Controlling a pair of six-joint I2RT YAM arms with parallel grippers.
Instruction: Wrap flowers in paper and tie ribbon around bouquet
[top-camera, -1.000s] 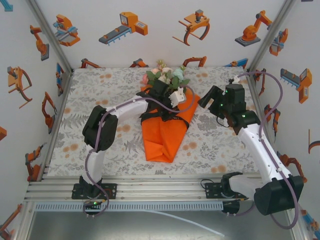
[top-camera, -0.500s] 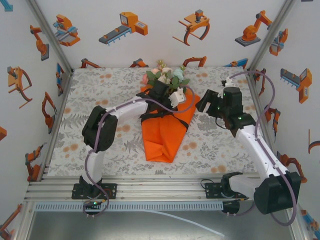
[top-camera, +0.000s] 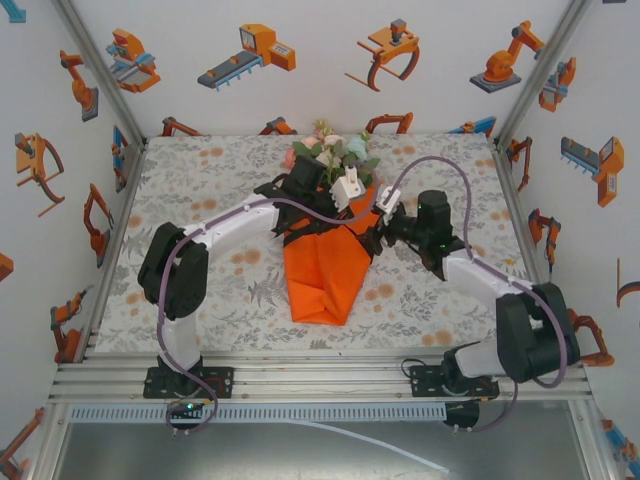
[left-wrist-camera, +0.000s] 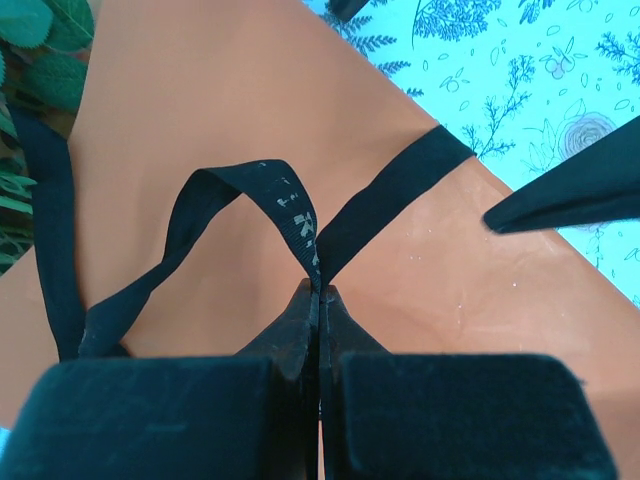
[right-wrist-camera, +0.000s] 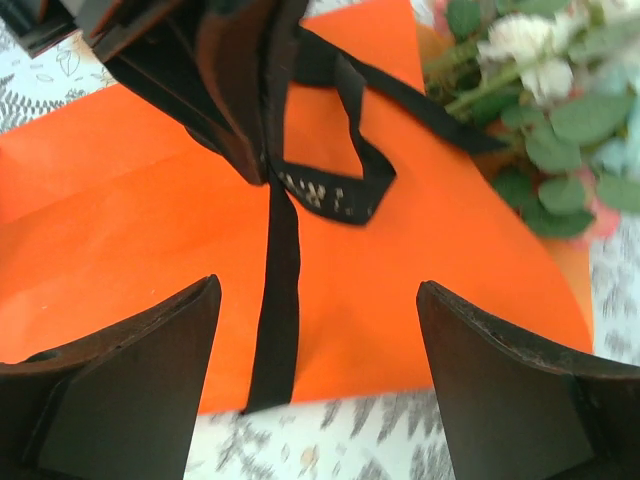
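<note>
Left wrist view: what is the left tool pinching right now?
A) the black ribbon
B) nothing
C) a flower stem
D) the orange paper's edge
A: the left tool is shut on the ribbon, whose loop rises from its tips above the orange paper.

Left arm (top-camera: 225, 225): we note it rising from its base at the near-left of the paper (top-camera: 325, 275). It folds sharply at the elbow and runs its white forearm out toward the paper's far end. There the wrist tips the left gripper (left-wrist-camera: 318, 296) down over the paper's upper part, jaws pressed tight together, pinching a loop of the ribbon (left-wrist-camera: 290, 212) at the very tips.

Right arm (top-camera: 480, 275): we see it come in from the near-right of the paper, elbow bent low and forearm stretched flat toward the paper's right edge. The right gripper (right-wrist-camera: 318, 292) is held well above the table at that edge, facing across the paper at the left gripper. Its fingers (right-wrist-camera: 150, 370) are spread wide.
</note>
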